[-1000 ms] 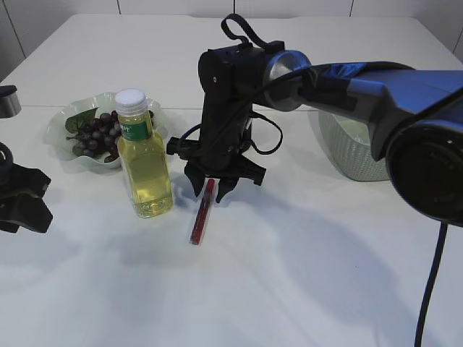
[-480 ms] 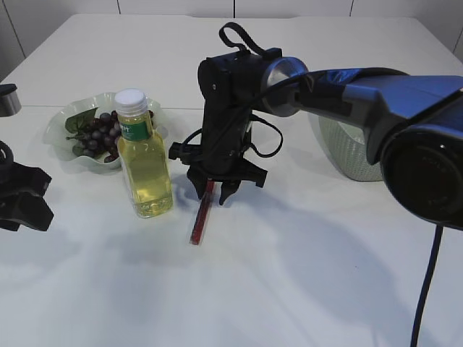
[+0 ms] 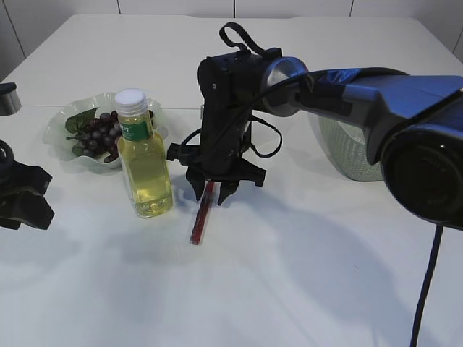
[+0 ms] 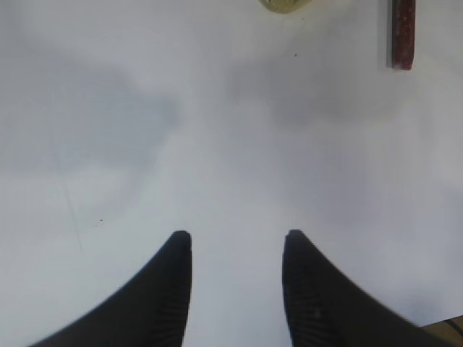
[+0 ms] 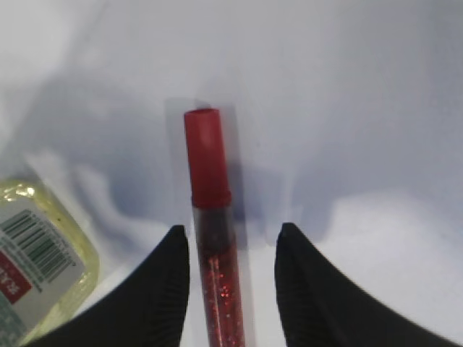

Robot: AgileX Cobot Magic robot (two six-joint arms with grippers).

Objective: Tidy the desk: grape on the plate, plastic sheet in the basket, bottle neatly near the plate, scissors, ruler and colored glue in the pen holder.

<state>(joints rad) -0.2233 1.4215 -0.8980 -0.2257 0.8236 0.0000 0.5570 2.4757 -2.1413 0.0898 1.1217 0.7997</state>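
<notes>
A red glitter glue tube (image 3: 200, 215) lies on the white table, right of the yellow bottle (image 3: 143, 163). My right gripper (image 3: 210, 194) is open and straddles the tube's upper end; in the right wrist view the tube (image 5: 213, 238) lies between the open fingers (image 5: 231, 235), close to the left one. The bottle's base (image 5: 32, 260) shows at that view's lower left. Grapes (image 3: 100, 134) lie on the clear plate (image 3: 64, 116). My left gripper (image 4: 235, 238) is open and empty over bare table at the far left (image 3: 25, 202). Scissors, ruler, plastic sheet and pen holder are out of view.
A pale green basket (image 3: 347, 148) stands behind the right arm at the right. The tube's end (image 4: 402, 32) and the bottle's base (image 4: 286, 3) show at the top of the left wrist view. My black left gripper is at the far left edge.
My right gripper has dropped slightly over the glue tube's upper end. The tube, bottle and left arm have not moved.
</notes>
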